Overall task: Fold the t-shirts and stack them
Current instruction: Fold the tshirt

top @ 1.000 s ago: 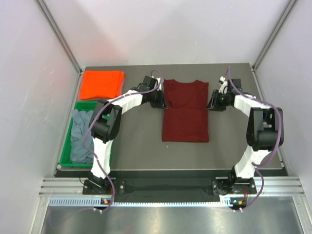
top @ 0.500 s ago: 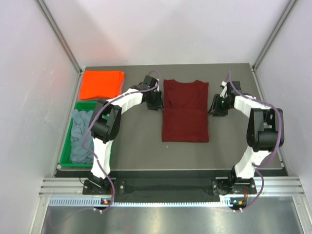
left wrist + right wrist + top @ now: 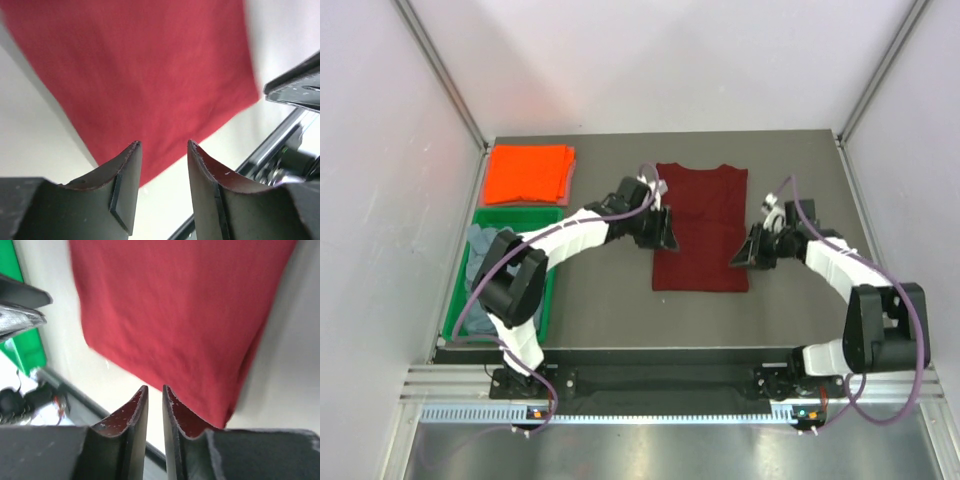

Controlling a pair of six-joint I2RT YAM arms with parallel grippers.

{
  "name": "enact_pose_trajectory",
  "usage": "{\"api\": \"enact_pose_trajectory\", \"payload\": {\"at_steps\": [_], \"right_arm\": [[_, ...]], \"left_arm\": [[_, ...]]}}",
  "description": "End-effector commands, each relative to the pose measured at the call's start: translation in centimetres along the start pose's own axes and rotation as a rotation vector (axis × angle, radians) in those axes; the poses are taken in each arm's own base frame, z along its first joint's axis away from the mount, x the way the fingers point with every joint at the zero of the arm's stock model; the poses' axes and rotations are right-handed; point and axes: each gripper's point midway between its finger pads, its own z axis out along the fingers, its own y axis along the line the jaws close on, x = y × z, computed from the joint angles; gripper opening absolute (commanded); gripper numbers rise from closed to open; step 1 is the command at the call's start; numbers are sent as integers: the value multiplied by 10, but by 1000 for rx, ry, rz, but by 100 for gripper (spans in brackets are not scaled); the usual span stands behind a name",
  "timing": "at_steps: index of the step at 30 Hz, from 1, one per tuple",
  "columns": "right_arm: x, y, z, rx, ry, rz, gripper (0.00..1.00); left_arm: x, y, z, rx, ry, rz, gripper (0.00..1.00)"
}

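The dark maroon t-shirt [image 3: 700,228] lies flat mid-table, sleeves folded in, as a long rectangle. My left gripper [image 3: 666,233] hovers at its left edge, open and empty; in the left wrist view [image 3: 163,146] the shirt [image 3: 150,75] lies just beyond the fingertips. My right gripper [image 3: 739,256] is at the shirt's lower right edge, its jaws a narrow slit apart with nothing between them [image 3: 154,388]; the shirt [image 3: 180,315] lies ahead. The orange t-shirt [image 3: 528,172] lies folded at the back left. The grey-blue t-shirt [image 3: 486,262] is crumpled in the tray.
The green plastic tray [image 3: 516,212] stands at the left edge of the table, in front of the orange shirt, and also shows in the right wrist view [image 3: 25,347]. White walls enclose the table on three sides.
Both grippers have moved from beside the shirt's middle toward me along its sides. The shirt has stayed flat.
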Motion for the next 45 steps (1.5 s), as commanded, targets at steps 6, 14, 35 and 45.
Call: {"api": "enact_pose_trajectory", "payload": {"at_steps": [6,14,35,45], "right_arm": [[85,-65,38,53,159,195,13],[58,-34,12,9,92,122,15],[40,-80,5,282,22,98,22],[47,-67,-27,346,-74,267,52]], "left_arm": [[76,74,18,-223,107,-98,47],[59,69,-5,-270,49,-78,47],[147,61,-7,-185,179,-136,47],[123,35,-22,-89,113,-188,51]]}}
